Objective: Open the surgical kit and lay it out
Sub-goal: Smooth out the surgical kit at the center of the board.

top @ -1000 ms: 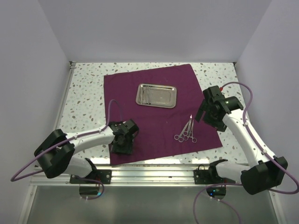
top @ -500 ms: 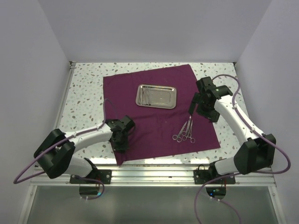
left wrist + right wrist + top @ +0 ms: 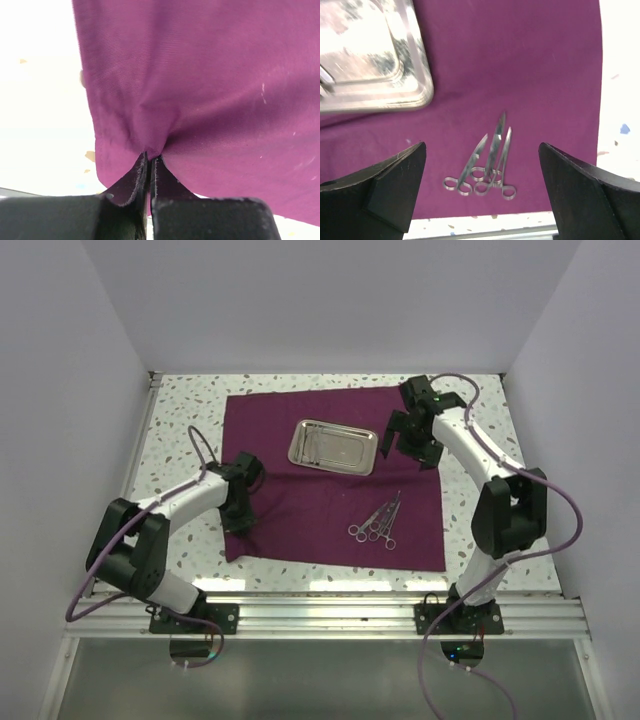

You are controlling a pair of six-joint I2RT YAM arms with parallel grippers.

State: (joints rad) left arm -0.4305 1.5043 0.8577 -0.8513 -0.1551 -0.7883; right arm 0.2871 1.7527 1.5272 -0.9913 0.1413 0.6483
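The surgical kit lies opened out: a dark purple cloth (image 3: 310, 505) is spread on the speckled table, with a shiny steel tray (image 3: 333, 446) on its far half and three ring-handled forceps (image 3: 375, 522) fanned together near its front right. My left gripper (image 3: 237, 520) is shut on a pinched fold of the cloth (image 3: 210, 80) at its left edge, close to the near-left corner. My right gripper (image 3: 405, 448) hangs open above the cloth just right of the tray. In the right wrist view, the forceps (image 3: 487, 162) lie between the spread fingers and the tray (image 3: 370, 60) sits upper left.
Bare speckled tabletop (image 3: 180, 440) borders the cloth on the left, back and right. A metal rail (image 3: 330, 612) runs along the near edge. White walls close in the back and both sides.
My left gripper has shut on the cloth's left edge and drawn it left and away from the rail. The right arm swung toward the back, from beside the forceps to beside the tray.
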